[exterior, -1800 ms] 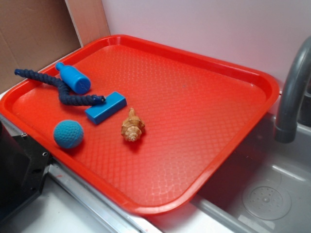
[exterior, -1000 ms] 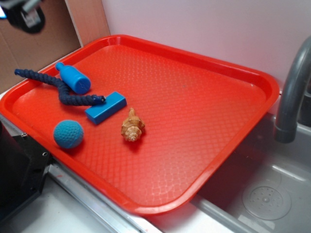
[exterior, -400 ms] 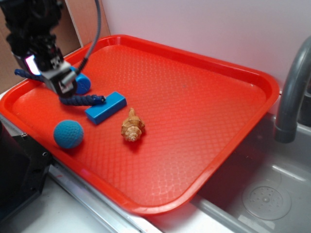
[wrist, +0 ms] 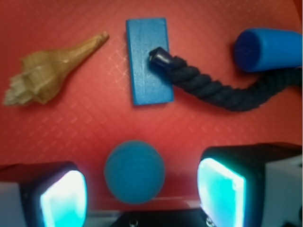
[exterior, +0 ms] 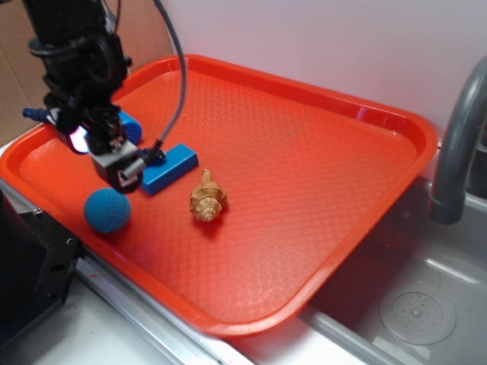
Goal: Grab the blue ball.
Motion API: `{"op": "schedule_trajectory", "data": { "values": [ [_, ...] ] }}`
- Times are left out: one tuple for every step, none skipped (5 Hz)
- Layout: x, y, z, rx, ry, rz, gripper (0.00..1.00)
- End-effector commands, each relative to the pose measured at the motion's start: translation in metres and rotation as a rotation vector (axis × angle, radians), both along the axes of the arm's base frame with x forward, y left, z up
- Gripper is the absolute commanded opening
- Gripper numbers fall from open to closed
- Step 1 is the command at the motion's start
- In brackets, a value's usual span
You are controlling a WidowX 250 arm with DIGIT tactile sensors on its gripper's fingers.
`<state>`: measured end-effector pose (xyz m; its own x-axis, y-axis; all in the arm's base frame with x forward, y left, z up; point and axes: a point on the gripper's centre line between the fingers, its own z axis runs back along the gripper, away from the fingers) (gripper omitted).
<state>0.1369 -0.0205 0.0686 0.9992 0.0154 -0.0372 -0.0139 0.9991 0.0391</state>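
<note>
Five small things lie on the red tray, all in its left part. The blue ball sits near the front left rim, with its knitted surface visible from the exterior view. Just above it hangs the gripper, which does not touch the ball. In the wrist view the blue ball lies between the two lit fingers, and there is free space on both sides, so the fingers are spread apart and hold nothing. Beyond the ball lies the flat blue rectangular block, and one end of the dark navy rope rests on top of it. The blue cylinder is beside the rope. The tan seashell lies apart from the block, on the bare tray.
</note>
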Motion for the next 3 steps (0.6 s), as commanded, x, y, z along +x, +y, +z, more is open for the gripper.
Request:
{"op": "schedule_trajectory", "data": {
  "values": [
    [-0.009,-0.018,-0.023,0.004,0.014,-0.074,1.0],
    [-0.014,-0.016,-0.037,0.029,0.058,-0.072,1.0],
    [-0.017,-0.009,-0.046,0.036,0.091,-0.03,1.0]
  ]
}}
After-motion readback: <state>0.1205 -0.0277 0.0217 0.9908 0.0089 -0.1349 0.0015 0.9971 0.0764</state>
